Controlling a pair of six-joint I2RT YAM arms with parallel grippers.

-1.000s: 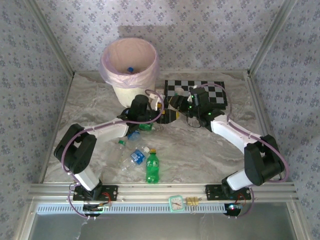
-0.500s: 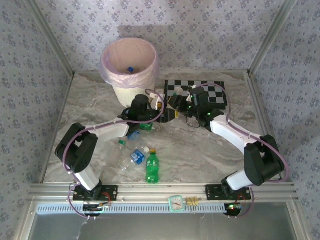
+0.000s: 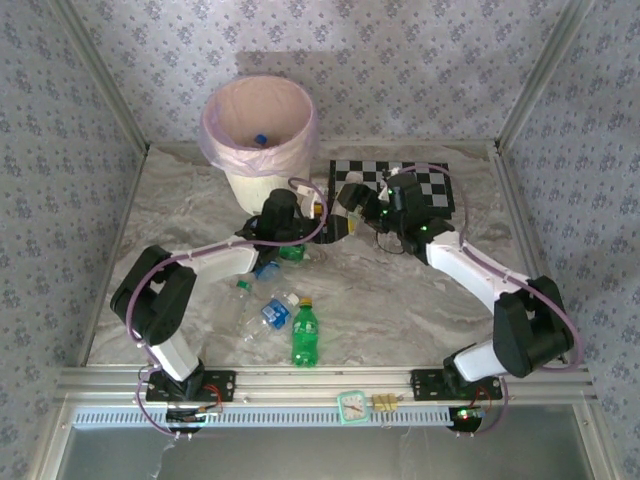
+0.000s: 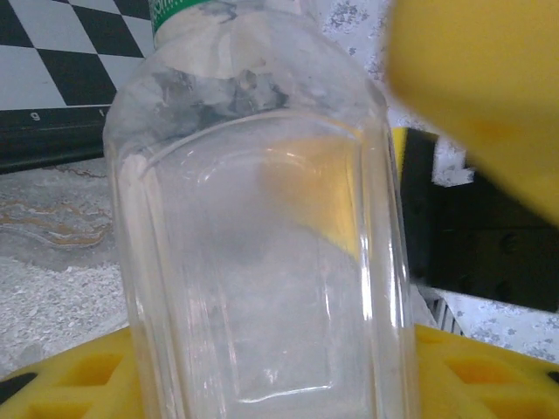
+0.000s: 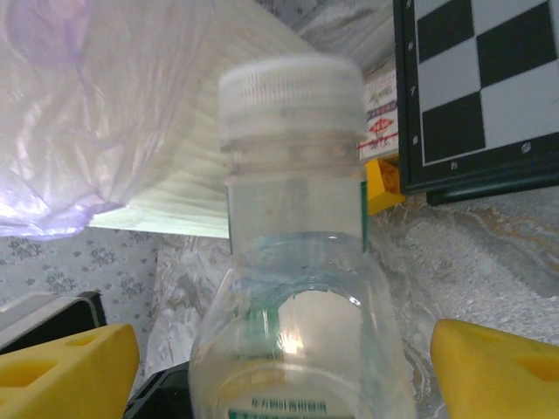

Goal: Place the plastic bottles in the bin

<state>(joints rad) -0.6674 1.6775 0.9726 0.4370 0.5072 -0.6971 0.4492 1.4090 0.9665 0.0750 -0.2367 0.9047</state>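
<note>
Clear bottle (image 5: 293,262) upper centre in top view, just right of bin (image 3: 215,130), left gripper (image 4: 271,375) clamped on its sides, right gripper (image 5: 284,367) fingers spread wide, off it, other bottles (image 3: 272,312) lying lower centre, checkerboard (image 3: 400,185) right of centre.

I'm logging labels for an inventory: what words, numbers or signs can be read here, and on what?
"9": on the black border of the black-and-white checkerboard, left wrist view.
Green print on the clear plastic bottle with white cap: blurred, unreadable.
Red print on the small red-white box: too small.
Dial of the small mint-green clock: too small.
</note>
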